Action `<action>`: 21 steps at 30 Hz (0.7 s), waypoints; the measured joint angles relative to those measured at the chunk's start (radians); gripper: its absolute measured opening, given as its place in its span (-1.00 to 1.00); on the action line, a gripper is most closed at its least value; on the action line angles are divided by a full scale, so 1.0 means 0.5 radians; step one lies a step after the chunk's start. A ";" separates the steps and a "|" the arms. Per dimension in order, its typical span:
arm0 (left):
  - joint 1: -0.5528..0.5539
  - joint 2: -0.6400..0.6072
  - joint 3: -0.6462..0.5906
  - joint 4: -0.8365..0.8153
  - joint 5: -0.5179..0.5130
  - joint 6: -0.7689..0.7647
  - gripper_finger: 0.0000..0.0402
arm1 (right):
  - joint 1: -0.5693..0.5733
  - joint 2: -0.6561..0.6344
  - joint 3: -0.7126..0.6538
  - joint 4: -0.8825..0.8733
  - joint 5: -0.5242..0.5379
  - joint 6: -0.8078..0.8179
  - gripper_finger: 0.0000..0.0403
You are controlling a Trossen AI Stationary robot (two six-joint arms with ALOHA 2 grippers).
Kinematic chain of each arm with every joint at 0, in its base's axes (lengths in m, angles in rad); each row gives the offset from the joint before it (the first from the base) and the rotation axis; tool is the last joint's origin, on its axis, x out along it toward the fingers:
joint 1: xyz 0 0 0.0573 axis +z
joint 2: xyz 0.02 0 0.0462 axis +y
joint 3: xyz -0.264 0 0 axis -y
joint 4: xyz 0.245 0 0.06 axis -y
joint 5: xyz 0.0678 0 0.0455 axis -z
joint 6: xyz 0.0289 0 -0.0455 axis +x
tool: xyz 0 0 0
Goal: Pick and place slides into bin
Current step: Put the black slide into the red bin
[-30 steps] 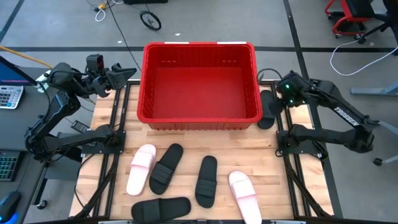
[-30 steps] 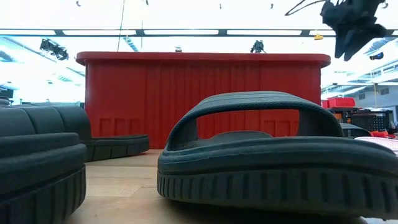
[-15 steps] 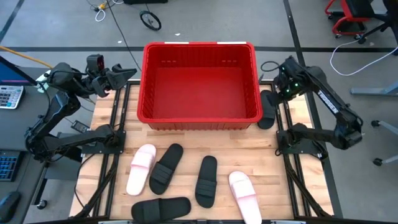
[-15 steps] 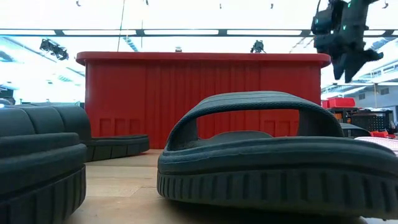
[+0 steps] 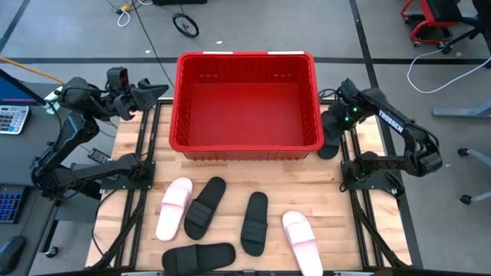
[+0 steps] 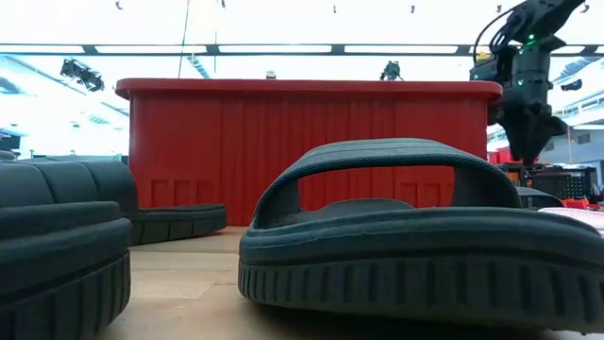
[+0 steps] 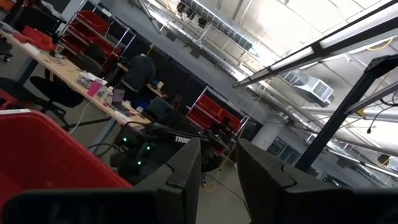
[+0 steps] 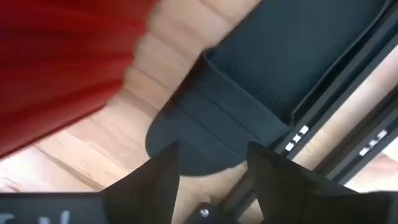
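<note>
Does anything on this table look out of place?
One black slide lies apart from the other five, wedged beside the red bin at the table's right edge. The right gripper hovers over it, jaws open. The bin is empty.

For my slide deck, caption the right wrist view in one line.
Open right end effector poised over a black sandal beside the red crate.

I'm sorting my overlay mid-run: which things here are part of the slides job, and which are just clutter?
Job:
- red bin, nothing in it
- black slide beside the bin, right pincer open above it
- five slides in front: pink, black, black, pink, black

Clutter:
- calculator
- wheel on the floor
- left pincer, waiting, open
</note>
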 joint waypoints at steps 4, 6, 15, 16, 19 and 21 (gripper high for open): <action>0.000 0.000 0.000 0.000 0.000 0.070 -0.47 | 0.000 0.045 -0.033 0.051 0.012 0.188 -0.09; 0.000 0.000 0.000 -0.002 0.000 0.081 -0.47 | 0.000 0.078 -0.035 0.061 0.012 0.281 -0.09; 0.000 0.000 0.000 -0.004 0.000 0.084 -0.47 | 0.000 0.232 -0.036 0.160 0.284 0.783 -0.04; 0.000 0.000 0.000 -0.005 0.000 0.084 -0.47 | 0.004 0.248 -0.036 0.184 0.276 0.803 -0.05; 0.000 0.000 0.000 -0.012 0.000 0.086 -0.47 | 0.028 0.283 -0.036 0.271 0.275 0.875 -0.05; 0.000 0.000 0.000 -0.016 0.000 0.088 -0.47 | 0.046 0.303 -0.036 0.331 0.274 0.944 -0.06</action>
